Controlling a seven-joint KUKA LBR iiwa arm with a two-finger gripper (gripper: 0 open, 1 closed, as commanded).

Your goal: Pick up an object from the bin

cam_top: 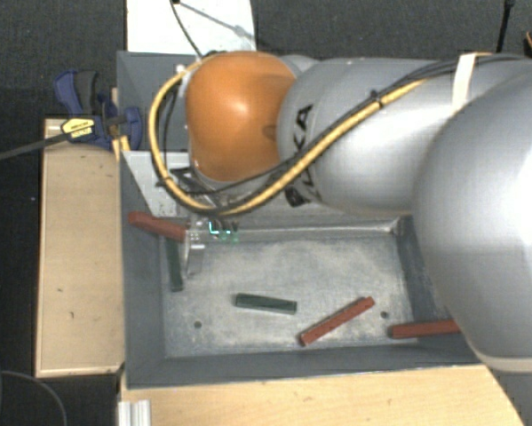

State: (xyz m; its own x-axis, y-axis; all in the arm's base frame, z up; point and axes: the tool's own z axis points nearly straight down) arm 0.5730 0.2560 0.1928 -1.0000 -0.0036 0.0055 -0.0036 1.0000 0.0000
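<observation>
Starting at the nine o'clock side of the bin [146, 327], a red-brown stick [154, 225] lies at about ten o'clock, close along the left wall and slanting down toward the right. Its right end runs up to the end effector [185, 264], which hangs just beside it under the orange cover [234, 114] of the wrist. I cannot tell how far open the end effector is, nor whether that stick is in its grasp or only touching its side. This stick is the nearest thing to it, so I judge it the likely pick.

Further right, a dark green bar [265, 303] lies flat near six o'clock, well apart from the end effector. A second reddish stick [337, 320] lies at about five o'clock, and a third reddish stick [421, 329] sits at four o'clock, partly under the arm [425, 131].

The risk lies at the wall. With the stick so near it, a closing grasp could catch the bin's side or nudge the stick away. A hold near one end would likely let it swing or slip out on the lift.
</observation>
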